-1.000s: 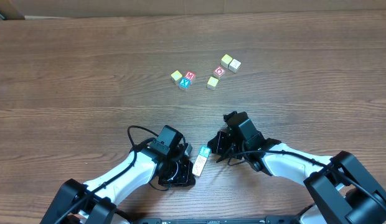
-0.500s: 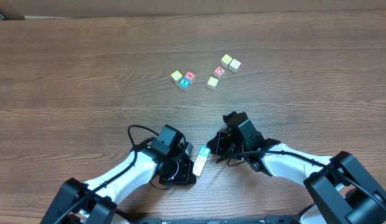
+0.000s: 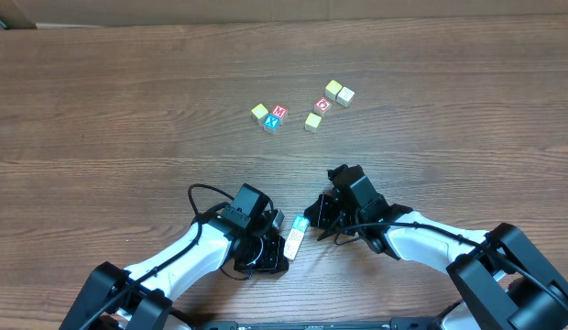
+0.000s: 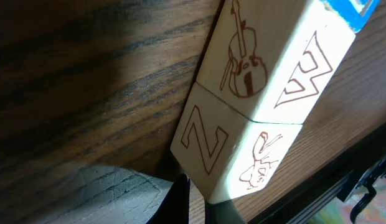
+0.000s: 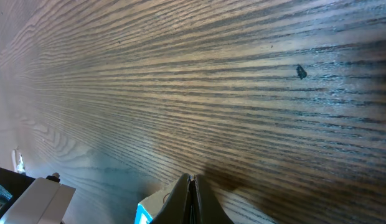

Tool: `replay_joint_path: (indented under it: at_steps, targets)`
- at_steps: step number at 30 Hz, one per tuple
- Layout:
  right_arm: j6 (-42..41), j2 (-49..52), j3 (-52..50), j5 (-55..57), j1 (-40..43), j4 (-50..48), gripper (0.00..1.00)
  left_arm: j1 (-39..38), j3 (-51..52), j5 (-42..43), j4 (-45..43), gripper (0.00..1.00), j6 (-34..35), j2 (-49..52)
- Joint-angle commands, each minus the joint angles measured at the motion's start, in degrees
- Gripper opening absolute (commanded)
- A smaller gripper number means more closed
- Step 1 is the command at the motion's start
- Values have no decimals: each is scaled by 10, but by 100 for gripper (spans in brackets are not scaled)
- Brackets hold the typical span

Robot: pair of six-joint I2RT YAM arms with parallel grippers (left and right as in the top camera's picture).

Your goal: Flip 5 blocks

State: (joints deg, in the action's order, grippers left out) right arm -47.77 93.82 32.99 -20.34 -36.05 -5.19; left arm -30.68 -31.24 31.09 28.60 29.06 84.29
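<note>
Left wrist, L gripper closed, nr blocks

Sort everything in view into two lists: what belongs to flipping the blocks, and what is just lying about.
For the job:
- scattered blocks farther out on the table
- row of blocks between the two grippers
- left gripper and right gripper, both shut

Just there:
- wooden table
- black cable looping off the left arm
</note>
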Motion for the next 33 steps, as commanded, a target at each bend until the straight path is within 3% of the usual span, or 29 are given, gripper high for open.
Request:
replay_joint_path:
  at_steps: [1, 33]
  targets:
    - [1, 2, 8, -3, -7, -3, 4, -2, 3, -1, -8, 4, 8, 5]
    - [1, 2, 8, -7, -7, 1, 4, -31, 3, -2, -30, 4, 55, 5]
